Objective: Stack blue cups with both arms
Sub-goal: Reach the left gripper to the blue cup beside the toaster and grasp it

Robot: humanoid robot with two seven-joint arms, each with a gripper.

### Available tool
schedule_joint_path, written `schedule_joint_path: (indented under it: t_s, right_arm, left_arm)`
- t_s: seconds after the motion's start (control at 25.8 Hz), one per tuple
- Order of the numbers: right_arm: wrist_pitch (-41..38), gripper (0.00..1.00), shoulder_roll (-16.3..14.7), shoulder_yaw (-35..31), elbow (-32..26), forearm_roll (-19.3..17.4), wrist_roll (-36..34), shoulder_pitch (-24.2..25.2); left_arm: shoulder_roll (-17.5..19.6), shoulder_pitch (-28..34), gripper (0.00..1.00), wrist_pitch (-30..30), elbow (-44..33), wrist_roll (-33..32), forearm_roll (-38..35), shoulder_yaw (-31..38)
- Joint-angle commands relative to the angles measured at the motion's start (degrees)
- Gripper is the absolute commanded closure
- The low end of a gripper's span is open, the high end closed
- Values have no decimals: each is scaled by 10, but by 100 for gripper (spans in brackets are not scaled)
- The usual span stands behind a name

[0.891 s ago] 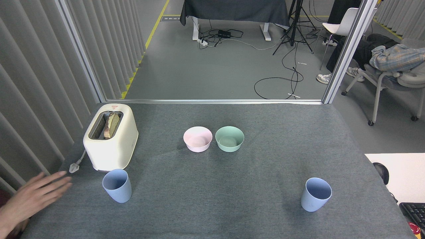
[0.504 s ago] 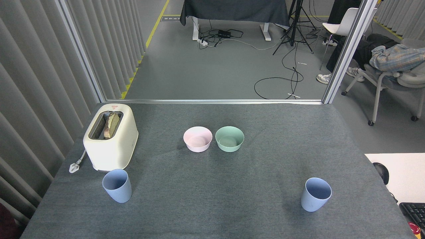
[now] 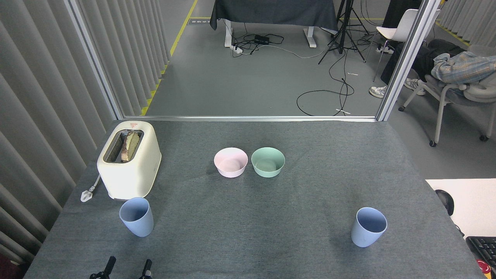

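My left gripper (image 3: 126, 268) pokes in at the table's (image 3: 248, 240) 7 o'clock edge — two finger tips spread apart, grasping nothing; right gripper out of sight. One blue cup (image 3: 136, 216) stands upright just above it beside the toaster (image 3: 129, 159), the other blue cup (image 3: 369, 226) at 4 o'clock — well apart.

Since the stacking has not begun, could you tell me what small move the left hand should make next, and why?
Probably raise the left hand straight up the view toward the left blue cup. Its two fingers are spread, just entering at the bottom edge directly below that upright cup, with bare table between them.
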Motion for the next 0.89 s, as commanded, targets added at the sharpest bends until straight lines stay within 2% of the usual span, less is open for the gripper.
schedule_joint_path:
  t_s: [0.0,0.23,0.62,0.85]
  right_arm:
    - [0,0,0,0,5,0,0,0]
    - [0,0,0,0,13,0,0,0]
    - [1,0,-1,1,14,2,0,-9]
    - [0,0,-1,0,15,2,0,-10]
  left_arm:
    - [3,-64,1,0,82,0,-3,-7]
    - [5,-124,1,0,157,0,-3,-8]
    - [2,-197,1,1,228,0,-3,-9]
    - [2,-257,1,3,309,3,-3,-10]
